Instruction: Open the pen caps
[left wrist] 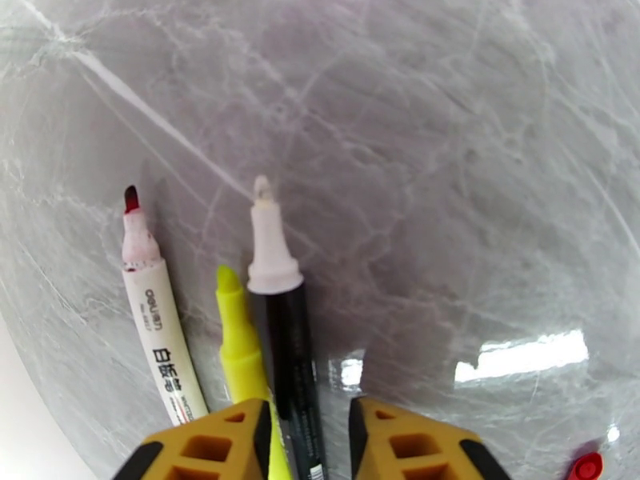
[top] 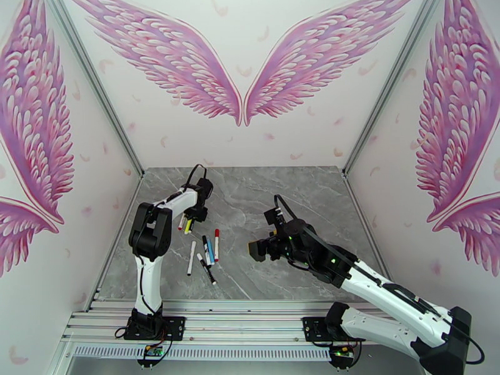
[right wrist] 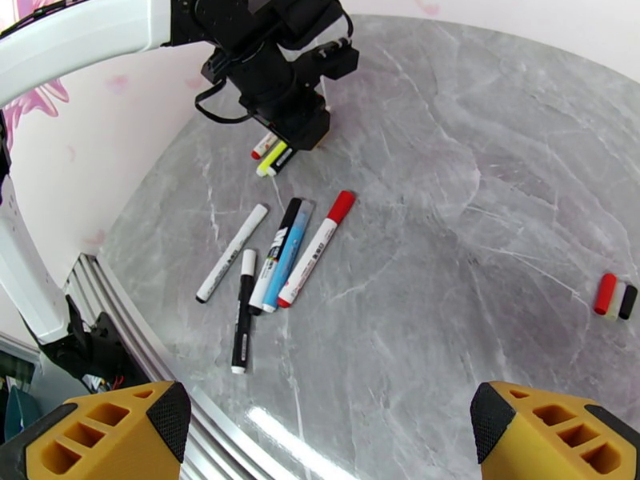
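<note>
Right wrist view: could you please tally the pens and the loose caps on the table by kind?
Uncapped pens: 3
Pens in the middle group: 5
Loose caps: 3
Total: 11

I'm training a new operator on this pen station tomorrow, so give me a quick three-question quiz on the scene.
1. How many loose caps lie side by side? A two, B three, C five.
2. True or false: the yellow highlighter has a bare tip.
3. Fill in: the right gripper is ___.
Key: 1 B; 2 true; 3 open.
</note>
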